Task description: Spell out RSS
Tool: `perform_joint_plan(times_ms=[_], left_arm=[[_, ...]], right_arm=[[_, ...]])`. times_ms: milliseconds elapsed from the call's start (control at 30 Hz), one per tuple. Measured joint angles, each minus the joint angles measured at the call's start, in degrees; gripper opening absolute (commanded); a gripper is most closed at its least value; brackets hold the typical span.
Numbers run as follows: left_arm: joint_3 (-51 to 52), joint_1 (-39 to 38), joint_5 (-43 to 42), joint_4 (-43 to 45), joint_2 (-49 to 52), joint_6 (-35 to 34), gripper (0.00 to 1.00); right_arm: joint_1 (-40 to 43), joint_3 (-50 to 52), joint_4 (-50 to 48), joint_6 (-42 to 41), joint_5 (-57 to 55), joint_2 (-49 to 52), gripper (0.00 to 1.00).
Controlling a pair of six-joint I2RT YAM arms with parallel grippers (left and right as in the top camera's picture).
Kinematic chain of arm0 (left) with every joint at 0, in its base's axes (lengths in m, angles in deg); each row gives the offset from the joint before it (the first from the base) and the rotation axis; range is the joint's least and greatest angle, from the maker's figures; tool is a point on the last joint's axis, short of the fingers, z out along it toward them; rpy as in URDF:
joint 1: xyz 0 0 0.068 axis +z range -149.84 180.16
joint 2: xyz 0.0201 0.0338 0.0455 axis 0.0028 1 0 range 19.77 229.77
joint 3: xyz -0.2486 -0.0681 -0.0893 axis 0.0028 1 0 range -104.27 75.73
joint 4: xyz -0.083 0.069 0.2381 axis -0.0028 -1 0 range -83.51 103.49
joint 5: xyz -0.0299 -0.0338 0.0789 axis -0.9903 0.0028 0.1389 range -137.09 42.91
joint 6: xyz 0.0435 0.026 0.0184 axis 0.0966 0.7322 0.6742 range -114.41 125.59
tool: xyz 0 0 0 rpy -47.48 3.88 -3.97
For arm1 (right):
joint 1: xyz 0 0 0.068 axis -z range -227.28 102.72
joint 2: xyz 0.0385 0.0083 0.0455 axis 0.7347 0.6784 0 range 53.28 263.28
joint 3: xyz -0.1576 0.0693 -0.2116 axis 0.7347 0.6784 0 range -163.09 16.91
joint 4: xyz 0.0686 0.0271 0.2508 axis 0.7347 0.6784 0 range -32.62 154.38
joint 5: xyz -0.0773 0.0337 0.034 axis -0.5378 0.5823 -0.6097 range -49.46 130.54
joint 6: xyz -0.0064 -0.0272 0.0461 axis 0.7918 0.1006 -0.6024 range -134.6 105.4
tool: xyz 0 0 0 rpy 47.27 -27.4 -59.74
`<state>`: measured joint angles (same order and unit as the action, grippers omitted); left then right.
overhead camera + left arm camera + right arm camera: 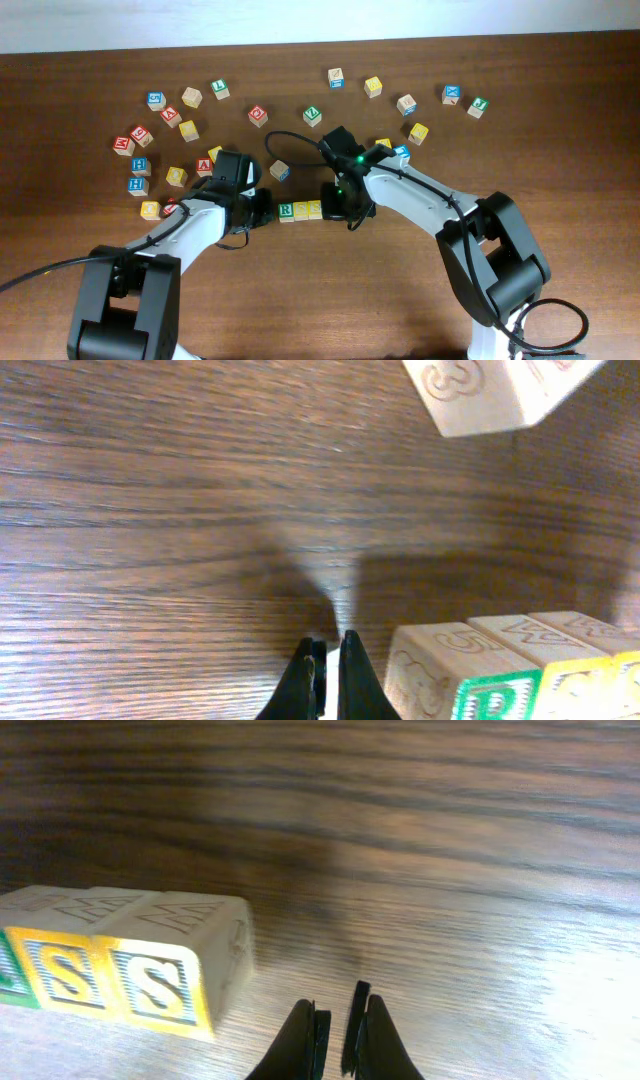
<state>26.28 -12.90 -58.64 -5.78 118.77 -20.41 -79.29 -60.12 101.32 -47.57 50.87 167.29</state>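
The R cube (286, 210) and both S cubes (155, 985) are sitting touching in a row, mid-tabletop (320, 300). The left gripper (327, 660) and right gripper (337, 1020), seemingly clenched empty, are flanking its ends, with open wood lying nearer.

Overhead, the light is bright and even, and the table (320, 300) is sharp with only soft shadows. Just past the left gripper (330, 643), a pale glare streak splits a dim shadow, and the grain farther off blurs. To the right of the right gripper (335, 1000) the table glares pale. Beyond it lies dark shadow, out of focus.
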Motion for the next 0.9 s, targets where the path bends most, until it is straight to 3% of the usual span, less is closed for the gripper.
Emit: perform_joint_plan(times_ms=[200, 267, 300, 367, 400, 433, 533, 567, 600, 633, 900], left_arm=[[-1.31, 4.11, 2.12, -7.65, -2.51, 0.09, 0.00], [-2.86, 5.60, 3.15, -11.10, -6.67, 1.03, 0.06], [-3.69, 5.95, 3.52, -11.91, -9.14, 1.46, 0.19], [-5.05, 6.01, 4.46, -13.14, -16.02, 2.36, 0.80], [-5.25, 6.01, 4.66, -13.60, -19.12, 2.75, 0.98], [-5.38, 6.01, 5.07, -13.90, -22.99, 2.86, 0.99], [-5.44, 6.01, 5.86, -14.19, -28.85, 2.86, 0.99], [-5.44, 6.01, 6.03, -14.32, -30.47, 2.86, 0.99], [-5.46, 6.01, 6.05, -14.45, -32.22, 2.86, 0.99], [-5.51, 6.01, 6.05, -15.17, -34.07, 2.86, 0.99], [-5.53, 6.01, 6.08, -19.34, -35.01, 2.86, 0.99]], right_arm=[[1.42, -4.33, 10.93, 0.52, -5.64, -2.25, 0.06], [3.69, -5.29, 13.53, 1.70, -6.51, -7.10, 0.09], [5.07, -5.68, 14.84, 2.34, -6.91, -10.73, 0.11], [7.65, -6.14, 17.86, 4.04, -7.58, -18.58, 0.19], [8.76, -6.29, 19.34, 5.16, -7.96, -22.64, 0.23], [9.90, -6.56, 21.35, 6.62, -8.50, -28.37, 0.39], [10.01, -6.82, 25.53, 7.80, -10.49, -36.28, 0.53], [10.01, -6.82, 26.84, 7.98, -11.26, -38.14, 0.71], [10.01, -6.82, 29.00, 8.50, -12.50, -41.20, 0.95], [10.01, -6.82, 31.15, 8.59, -13.84, -44.46, 0.98], [10.01, -6.82, 40.39, 9.01, -15.91, -52.09, 0.98]])
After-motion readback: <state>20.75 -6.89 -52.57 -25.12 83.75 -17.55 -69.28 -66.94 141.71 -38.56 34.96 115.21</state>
